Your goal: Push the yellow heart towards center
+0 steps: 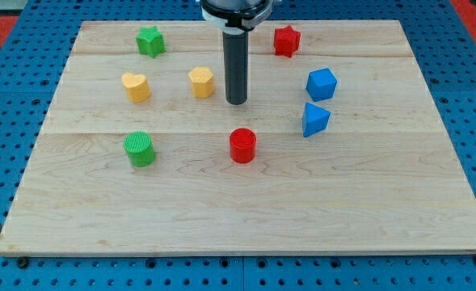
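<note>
The yellow heart (136, 86) lies on the wooden board (246, 210) in the upper left part. A yellow hexagon (201, 82) lies to its right. My tip (236, 102) stands just right of the yellow hexagon, a small gap apart, and well right of the yellow heart. The rod rises straight up to the view's top.
A green star (149, 40) sits at the top left, a red star (286, 40) at the top right. A blue cube (322, 83) and a blue triangular block (314, 120) lie at the right. A red cylinder (242, 145) and a green cylinder (139, 149) lie lower down.
</note>
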`<state>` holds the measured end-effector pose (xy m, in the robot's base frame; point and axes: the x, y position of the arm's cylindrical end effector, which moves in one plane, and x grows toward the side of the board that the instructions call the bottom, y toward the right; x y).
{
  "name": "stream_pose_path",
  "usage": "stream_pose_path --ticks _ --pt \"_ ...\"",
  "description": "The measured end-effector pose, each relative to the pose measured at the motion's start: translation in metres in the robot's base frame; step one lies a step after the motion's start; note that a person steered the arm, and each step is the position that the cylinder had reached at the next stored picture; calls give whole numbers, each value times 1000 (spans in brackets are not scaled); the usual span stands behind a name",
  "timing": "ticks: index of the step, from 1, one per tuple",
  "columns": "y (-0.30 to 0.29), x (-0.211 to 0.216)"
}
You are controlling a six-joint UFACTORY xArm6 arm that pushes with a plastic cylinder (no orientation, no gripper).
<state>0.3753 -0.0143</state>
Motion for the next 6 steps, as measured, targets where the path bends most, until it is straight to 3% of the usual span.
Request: stream_pose_path --ticks 1,2,3,4,6 --pt "-95 -33" --pt "-121 -70" --pt "-185 -67" --pt "-217 -27" --pt "-60 -6"
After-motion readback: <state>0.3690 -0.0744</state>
